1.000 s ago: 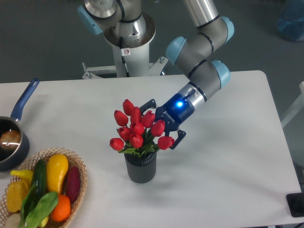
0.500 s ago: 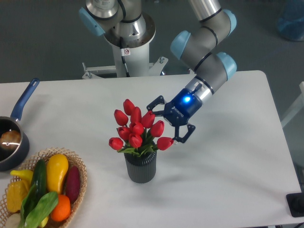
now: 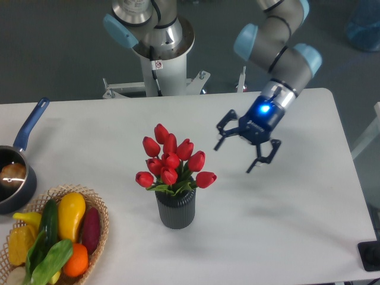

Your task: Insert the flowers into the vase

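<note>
Flowers (image 3: 173, 164), red tulips with green leaves, stood upright in the dark ribbed vase (image 3: 176, 209) near the table's (image 3: 309, 231) middle. Left of them sat a blue-handled saucepan (image 3: 15, 172) and a wicker basket (image 3: 95, 205) of produce. To the right, the gripper (image 3: 237, 157) hovered apart from the blooms, jaws spread and empty. No legible writing appeared.

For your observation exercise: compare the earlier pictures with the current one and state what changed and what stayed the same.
The gripper drew back from the flowers, moving right and up toward the table's far right side, jaws open and empty. It had been right at the blooms a second ago. The flowers stayed standing in the vase; the basket and saucepan did not move.
</note>
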`<state>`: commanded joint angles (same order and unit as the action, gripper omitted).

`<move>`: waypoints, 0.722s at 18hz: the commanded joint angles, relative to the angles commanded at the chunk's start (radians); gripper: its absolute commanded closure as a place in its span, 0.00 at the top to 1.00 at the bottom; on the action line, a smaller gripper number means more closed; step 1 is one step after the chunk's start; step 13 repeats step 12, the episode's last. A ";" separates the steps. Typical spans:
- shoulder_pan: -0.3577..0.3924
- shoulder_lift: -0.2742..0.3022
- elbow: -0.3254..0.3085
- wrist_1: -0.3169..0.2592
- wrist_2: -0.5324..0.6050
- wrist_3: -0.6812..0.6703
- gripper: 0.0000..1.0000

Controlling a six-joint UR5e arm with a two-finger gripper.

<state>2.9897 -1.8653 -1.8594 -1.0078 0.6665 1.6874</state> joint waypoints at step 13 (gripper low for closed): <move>-0.147 -0.008 0.178 0.002 0.805 -0.003 1.00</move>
